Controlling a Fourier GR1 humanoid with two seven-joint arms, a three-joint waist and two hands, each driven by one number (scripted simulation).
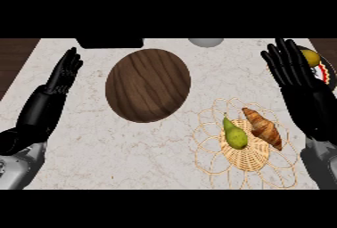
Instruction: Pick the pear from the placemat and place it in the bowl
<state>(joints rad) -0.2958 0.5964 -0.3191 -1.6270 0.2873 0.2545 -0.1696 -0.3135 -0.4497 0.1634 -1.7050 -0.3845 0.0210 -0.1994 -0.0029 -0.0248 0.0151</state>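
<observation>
Both hands are open and hold nothing — the left hand [63, 73] at nine o'clock and the right hand [289, 62] at two o'clock, fingers straight toward twelve. The pear [234, 132] lies on the woven placemat [217, 162] at four o'clock, long axis near upright in view, stem toward eleven, fat end toward five. A croissant [263, 128] lies just beside it at three. The wooden bowl [148, 84] sits at centre on the pale marble counter [99, 151] — dark wood shows at the far corners.
</observation>
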